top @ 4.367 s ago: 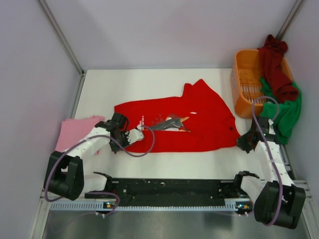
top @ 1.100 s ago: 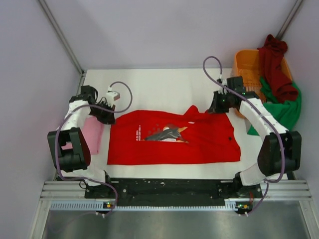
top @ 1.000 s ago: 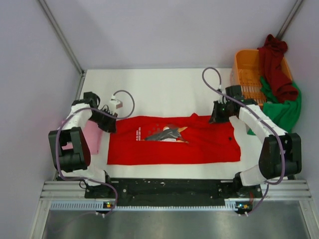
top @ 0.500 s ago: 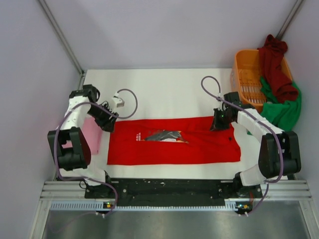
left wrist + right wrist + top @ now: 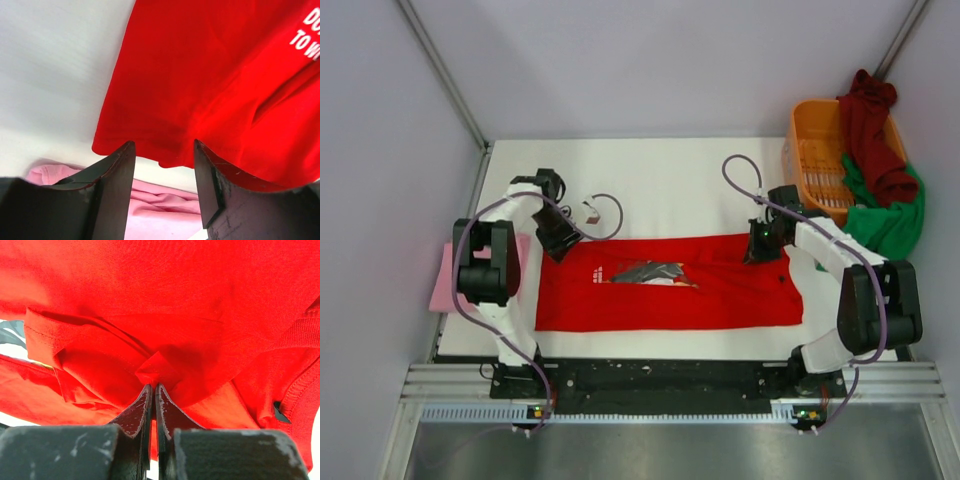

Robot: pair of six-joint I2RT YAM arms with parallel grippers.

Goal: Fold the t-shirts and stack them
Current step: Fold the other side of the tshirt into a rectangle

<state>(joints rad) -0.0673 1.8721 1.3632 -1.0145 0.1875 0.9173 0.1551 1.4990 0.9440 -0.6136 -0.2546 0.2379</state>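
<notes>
Red fabric rises in a small peak between the fingertips of the right hand [image 5: 154, 389], which are pressed together on that fold of the red t-shirt [image 5: 150, 285]. Around the pinch the cloth lies in overlapping layers, and a ribbed hem [image 5: 300, 385] runs down the right side of the wrist view. Seen from above, this hand sits at the far edge of the shirt, toward its right end.

The left hand [image 5: 162, 150] is spread, its two dark fingers [image 5: 112, 185] apart with nothing between them. In the gap shows the shirt's left edge, and past it the pink t-shirt [image 5: 165, 205]. Whether the fingertips touch the cloth cannot be told. From above, this hand is at the shirt's far left corner.

The red t-shirt lies flat as a long band across the white surface [image 5: 650, 170], between the two arms, with its dark chest graphic [image 5: 645, 272] and white lettering [image 5: 601, 273] facing up in the left half. The pink t-shirt lies at the surface's left edge, just beside the red one and partly behind the left arm. At the far right stands an orange basket [image 5: 810, 165]; a maroon t-shirt [image 5: 870, 120] hangs over its far rim and a green t-shirt [image 5: 898, 225] spills down its right side.
</notes>
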